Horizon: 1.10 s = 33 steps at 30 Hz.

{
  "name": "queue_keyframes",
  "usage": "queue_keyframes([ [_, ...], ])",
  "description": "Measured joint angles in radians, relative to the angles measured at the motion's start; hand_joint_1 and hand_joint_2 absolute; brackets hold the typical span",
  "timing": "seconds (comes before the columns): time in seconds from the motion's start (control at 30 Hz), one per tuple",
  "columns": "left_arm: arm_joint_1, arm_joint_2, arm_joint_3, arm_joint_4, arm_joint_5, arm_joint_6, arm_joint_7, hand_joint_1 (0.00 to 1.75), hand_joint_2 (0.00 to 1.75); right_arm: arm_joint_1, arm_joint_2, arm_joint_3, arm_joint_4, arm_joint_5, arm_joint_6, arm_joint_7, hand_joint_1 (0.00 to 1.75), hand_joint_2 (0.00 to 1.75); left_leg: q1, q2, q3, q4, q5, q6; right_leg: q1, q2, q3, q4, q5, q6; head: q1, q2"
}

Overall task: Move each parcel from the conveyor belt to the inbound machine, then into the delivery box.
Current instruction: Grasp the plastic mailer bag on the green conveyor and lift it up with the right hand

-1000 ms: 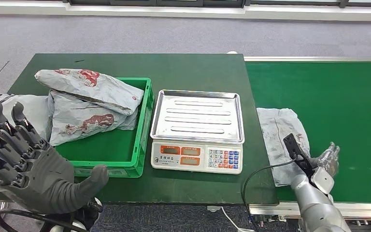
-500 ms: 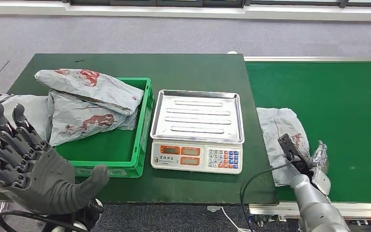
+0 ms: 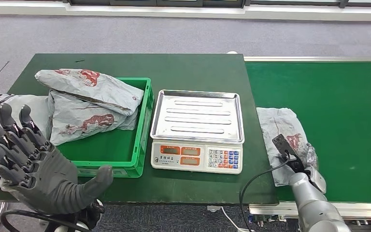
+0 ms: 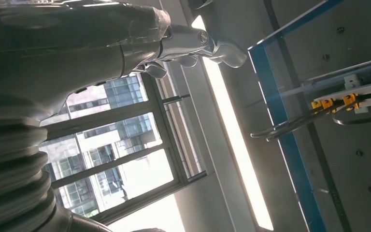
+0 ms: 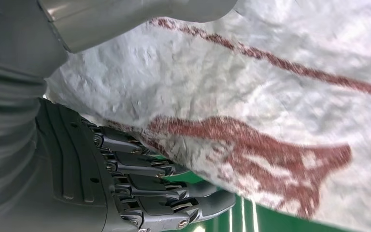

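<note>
A grey parcel (image 3: 280,128) with red print lies on the green conveyor belt (image 3: 338,96), at its near left edge beside the scale. My right hand (image 3: 312,163) is at the parcel's near right edge. In the right wrist view the parcel (image 5: 270,96) fills the space between the thumb on one side and the dark fingers (image 5: 174,186) stretched along its other side; the parcel still lies flat. My left hand (image 3: 34,164) is raised at the lower left, fingers spread, holding nothing. The inbound scale (image 3: 198,116) has a bare steel tray.
A green crate (image 3: 146,121) on the green table holds two grey parcels (image 3: 89,87) (image 3: 84,121). Another grey parcel (image 3: 34,108) lies left of the crate, behind my left hand. A black cable (image 3: 256,181) loops off my right wrist. The left wrist view shows my left hand, ceiling and windows.
My right hand has moved left along the belt onto the parcel's near right edge. My left hand has shifted slightly and stays spread.
</note>
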Motion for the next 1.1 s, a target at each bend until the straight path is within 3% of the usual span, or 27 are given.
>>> queue_keyframes([
  [0.1,0.000,0.001,0.000,0.001,0.000,-0.006,0.000,0.00,1.75,0.000,0.000,0.000,0.005,0.013,0.021,0.027,0.00,1.75,0.000,0.000,0.000,0.000,0.000,0.000,0.000,0.000,0.000,0.000,0.000,0.000,0.000,0.000],
  [0.13,0.000,0.001,0.000,0.002,0.000,-0.007,0.000,0.00,1.75,0.000,0.000,0.000,0.006,0.017,0.028,0.035,0.24,1.75,0.000,0.000,0.000,0.000,0.000,0.000,0.000,0.000,0.000,0.000,0.000,0.000,0.000,0.000],
  [0.23,-0.001,0.002,0.000,0.002,0.000,-0.013,-0.001,0.00,1.75,0.001,0.000,0.000,0.011,0.026,0.066,0.050,1.55,1.75,0.000,0.000,0.000,0.000,0.000,0.000,0.000,0.000,0.000,0.000,0.000,0.000,0.000,0.000],
  [0.27,-0.001,0.002,0.000,0.002,0.000,-0.016,-0.001,0.00,1.75,0.001,0.000,0.000,0.012,0.030,0.084,0.054,1.75,1.75,0.000,0.000,0.000,0.000,0.000,0.000,0.000,0.000,0.000,0.000,0.000,0.000,0.000,0.000],
  [0.53,-0.002,0.002,0.000,0.002,0.000,-0.027,-0.001,0.00,1.75,-0.012,-0.001,0.000,0.016,0.054,0.169,0.086,1.75,1.75,0.000,0.002,0.002,0.000,0.000,0.000,0.000,0.001,0.001,0.000,0.000,0.000,0.000,0.000],
  [1.1,-0.005,0.002,0.000,0.003,0.000,-0.027,-0.001,0.00,1.75,-0.019,-0.001,0.000,0.016,0.055,0.182,0.093,1.75,1.75,0.001,0.002,0.006,0.000,0.000,0.000,0.001,0.000,0.006,0.000,0.000,0.000,0.000,0.000],
])
